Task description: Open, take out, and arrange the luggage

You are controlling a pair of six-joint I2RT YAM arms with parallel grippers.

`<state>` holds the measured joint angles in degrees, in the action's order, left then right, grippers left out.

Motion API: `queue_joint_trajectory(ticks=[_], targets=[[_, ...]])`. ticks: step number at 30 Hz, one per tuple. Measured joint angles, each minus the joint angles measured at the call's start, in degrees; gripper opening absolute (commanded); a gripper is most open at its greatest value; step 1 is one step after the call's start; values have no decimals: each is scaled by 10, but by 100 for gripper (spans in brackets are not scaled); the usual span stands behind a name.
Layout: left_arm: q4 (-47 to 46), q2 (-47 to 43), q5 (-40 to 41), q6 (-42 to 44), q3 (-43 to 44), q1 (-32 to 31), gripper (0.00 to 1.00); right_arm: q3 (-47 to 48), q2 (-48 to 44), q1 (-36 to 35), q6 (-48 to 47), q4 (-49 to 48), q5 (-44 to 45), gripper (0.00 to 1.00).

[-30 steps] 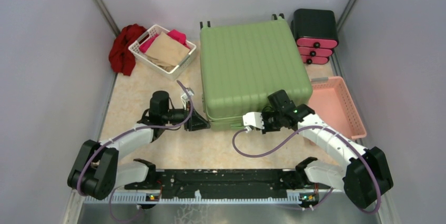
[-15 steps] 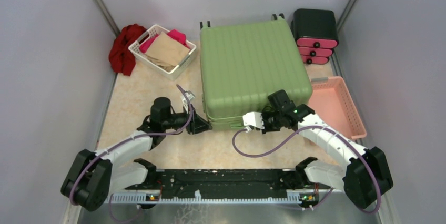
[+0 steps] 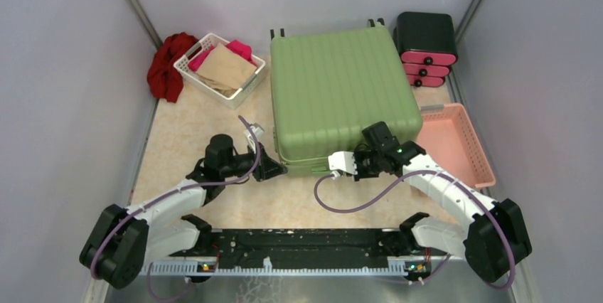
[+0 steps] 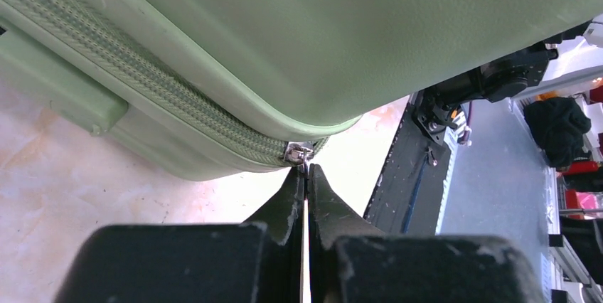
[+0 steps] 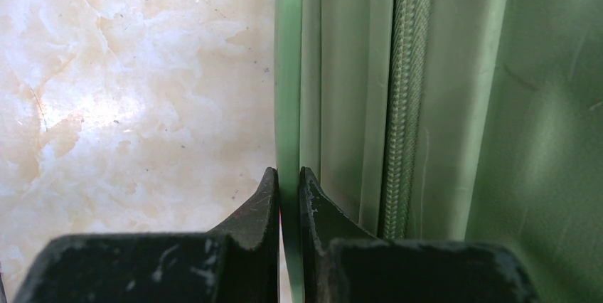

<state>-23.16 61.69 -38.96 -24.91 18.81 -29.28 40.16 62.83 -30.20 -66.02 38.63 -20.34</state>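
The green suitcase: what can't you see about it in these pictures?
- Inside the luggage: in every view, its shut lid hides what it holds.
- The zipper pull: in the left wrist view, the left tool's closed fingers cover it below the slider.
- The green strip pinched by the right tool: in the right wrist view, the top edge cuts off where it leads.

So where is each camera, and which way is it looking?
Top camera: above and behind the arms, looking down at the table; both arms and the luggage show.
Left wrist: on the left arm, looking along its shut left gripper at the zipper pull it pinches.
Right wrist: on the right arm, looking along its right gripper, shut on a thin green strip of the luggage.
Shared: both wrist views show the luggage's zipper.
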Motion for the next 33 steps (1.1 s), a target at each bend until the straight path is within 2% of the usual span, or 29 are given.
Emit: queue_joint_trajectory(ticks=[8, 16, 26, 33], targets=[[35, -30, 29, 15, 0, -3, 0, 0, -1, 0, 0, 0, 0, 0], [141, -111, 100, 39, 14, -9, 0, -1, -3, 0, 1, 0, -1, 0], [201, -108, 141, 36, 49, -21, 0, -4, -8, 0, 2, -2, -1, 0], [272, -115, 280, 16, 85, -97, 0, -4, -8, 0, 6, -2, -1, 0]])
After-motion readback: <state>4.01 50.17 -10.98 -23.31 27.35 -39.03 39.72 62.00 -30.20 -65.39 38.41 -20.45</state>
